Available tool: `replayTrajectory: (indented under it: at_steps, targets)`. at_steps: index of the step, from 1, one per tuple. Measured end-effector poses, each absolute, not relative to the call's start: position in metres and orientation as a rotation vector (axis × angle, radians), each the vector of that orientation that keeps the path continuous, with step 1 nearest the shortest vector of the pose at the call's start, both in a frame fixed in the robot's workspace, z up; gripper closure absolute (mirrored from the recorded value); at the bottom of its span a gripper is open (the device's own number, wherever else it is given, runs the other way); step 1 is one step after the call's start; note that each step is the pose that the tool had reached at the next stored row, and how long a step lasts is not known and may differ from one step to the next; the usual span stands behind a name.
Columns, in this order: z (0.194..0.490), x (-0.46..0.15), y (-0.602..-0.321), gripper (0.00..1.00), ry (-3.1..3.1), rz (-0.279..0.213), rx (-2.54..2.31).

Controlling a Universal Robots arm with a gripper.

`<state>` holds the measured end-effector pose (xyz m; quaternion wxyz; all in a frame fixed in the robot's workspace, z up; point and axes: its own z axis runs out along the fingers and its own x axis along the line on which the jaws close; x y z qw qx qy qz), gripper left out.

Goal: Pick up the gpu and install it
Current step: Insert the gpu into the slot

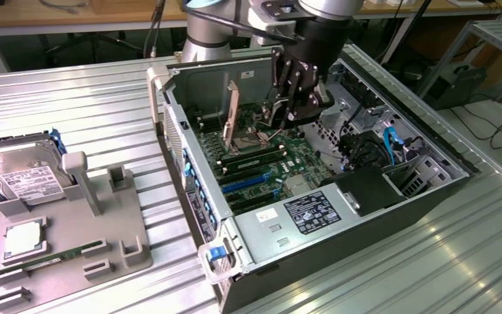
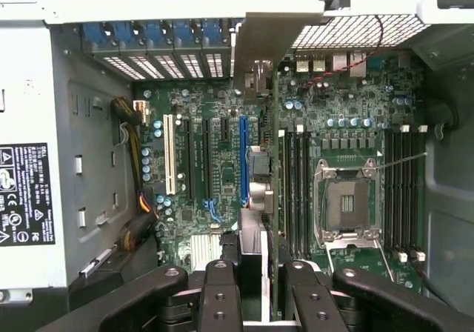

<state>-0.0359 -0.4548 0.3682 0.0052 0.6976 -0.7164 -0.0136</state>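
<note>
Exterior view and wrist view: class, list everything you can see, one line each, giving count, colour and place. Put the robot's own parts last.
computer case: one, black and silver, open, on the metal table.
motherboard: one, green, inside the case.
gpu: one, held edge-on over the motherboard's slots, seen in the wrist view.
hard drive: one, silver with white label, standing in the grey holder.
RAM stick: one, green, lying on the holder.
arm: one, grey, behind the case.
gripper: one, black, closed on the gpu inside the case.
</note>
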Motion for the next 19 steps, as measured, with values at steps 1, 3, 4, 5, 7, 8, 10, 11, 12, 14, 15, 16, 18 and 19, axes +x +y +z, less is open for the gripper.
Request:
replayTrajectory:
  at_steps: [1,3,4,5,7,8,10,11,12,14,15,16,18,19]
  targets:
    - [0.366,-0.036,-0.455,0.72,-2.244,-0.042,2.184]
    - [0.362,-0.036,-0.455,0.72,-2.244,-0.042,2.185]
    - [0.361,-0.036,-0.455,0.72,-2.244,-0.042,2.185]
    - [0.359,-0.036,-0.455,0.72,-2.244,-0.043,2.185]
    - [0.356,-0.036,-0.455,0.72,-2.244,-0.043,2.185]
    - [0.354,-0.036,-0.455,0.72,-2.244,-0.043,2.185]
    - [0.350,-0.036,-0.455,0.72,-2.244,-0.043,2.185]
    - [0.348,-0.036,-0.455,0.72,-2.244,-0.043,2.185]
    - [0.345,-0.036,-0.455,0.72,-2.244,-0.043,2.185]
    - [0.341,-0.036,-0.455,0.72,-2.239,-0.041,2.192]
    - [0.341,-0.036,-0.455,0.72,-2.234,-0.039,2.200]
    - [0.340,-0.036,-0.455,0.72,-2.229,-0.039,2.206]
    - [0.338,-0.037,-0.454,0.72,-2.217,-0.039,2.219]
    - [0.338,-0.037,-0.454,0.72,-2.210,-0.039,2.226]
